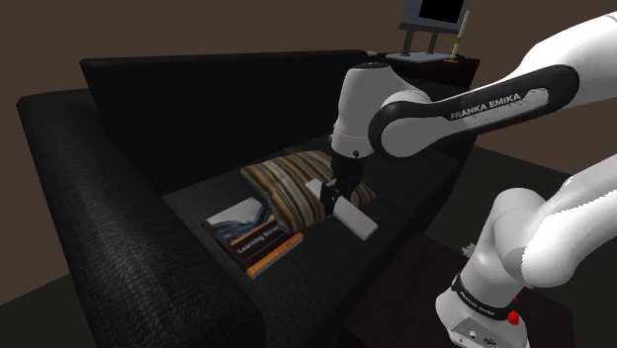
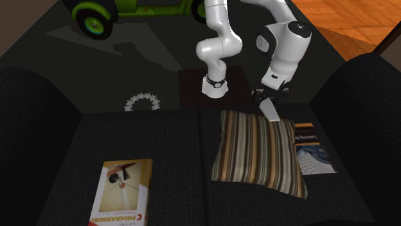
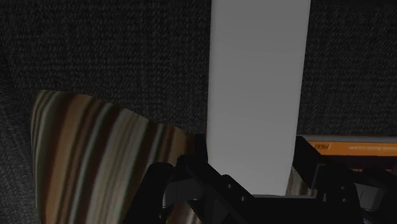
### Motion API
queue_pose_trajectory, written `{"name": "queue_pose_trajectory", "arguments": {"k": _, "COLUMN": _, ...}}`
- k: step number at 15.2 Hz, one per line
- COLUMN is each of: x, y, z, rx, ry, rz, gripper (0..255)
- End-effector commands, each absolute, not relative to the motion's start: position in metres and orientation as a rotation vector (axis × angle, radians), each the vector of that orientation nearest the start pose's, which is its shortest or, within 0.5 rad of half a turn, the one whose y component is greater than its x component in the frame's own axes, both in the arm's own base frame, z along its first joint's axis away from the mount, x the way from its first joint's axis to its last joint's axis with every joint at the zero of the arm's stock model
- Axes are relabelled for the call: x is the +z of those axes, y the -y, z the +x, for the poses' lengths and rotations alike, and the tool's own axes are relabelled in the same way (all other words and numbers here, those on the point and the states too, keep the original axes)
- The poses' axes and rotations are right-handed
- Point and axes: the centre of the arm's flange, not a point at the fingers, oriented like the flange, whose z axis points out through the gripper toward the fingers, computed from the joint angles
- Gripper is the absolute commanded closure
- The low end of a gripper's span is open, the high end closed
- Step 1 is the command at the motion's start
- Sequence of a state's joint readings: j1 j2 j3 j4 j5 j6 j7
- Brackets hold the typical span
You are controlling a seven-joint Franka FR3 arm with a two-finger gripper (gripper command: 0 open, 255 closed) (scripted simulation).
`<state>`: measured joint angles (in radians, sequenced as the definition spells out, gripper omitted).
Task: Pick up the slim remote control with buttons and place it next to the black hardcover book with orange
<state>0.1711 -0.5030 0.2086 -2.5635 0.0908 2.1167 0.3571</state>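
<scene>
One claw (image 1: 333,194) is closed tight on the pale remote (image 1: 352,214), at the edge of the striped pillow (image 1: 297,178) on the sofa (image 1: 129,198). I think the carrying step is on. Next, move it toward the shoulder view's left and set it down by the black book (image 1: 252,237) with the orange edge. The pillow's edge is between the remote and the book. The seat's front edge is close, so go slow.

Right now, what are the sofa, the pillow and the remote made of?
The sofa looks like dark woven cloth; a coarse weave grain shows all over it. The pillow is likely soft fabric, matte, with brown and cream stripes and puffy rounded corners. The remote is drawn plain pale grey, smooth and flat, no texture, so I cannot tell.
</scene>
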Motion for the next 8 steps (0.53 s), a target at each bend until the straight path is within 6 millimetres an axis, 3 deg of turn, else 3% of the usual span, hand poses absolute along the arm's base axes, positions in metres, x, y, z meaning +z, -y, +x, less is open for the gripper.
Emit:
{"name": "queue_pose_trajectory", "arguments": {"k": 1, "x": 0.438, "y": -0.177, "z": 0.364, "rx": -0.084, "ry": -0.073, "rz": -3.142, "gripper": 255}}
{"name": "queue_pose_trajectory", "arguments": {"k": 8, "x": 0.44, "y": -0.27, "z": 0.362, "rx": -0.084, "ry": -0.073, "rz": -3.142, "gripper": 255}}
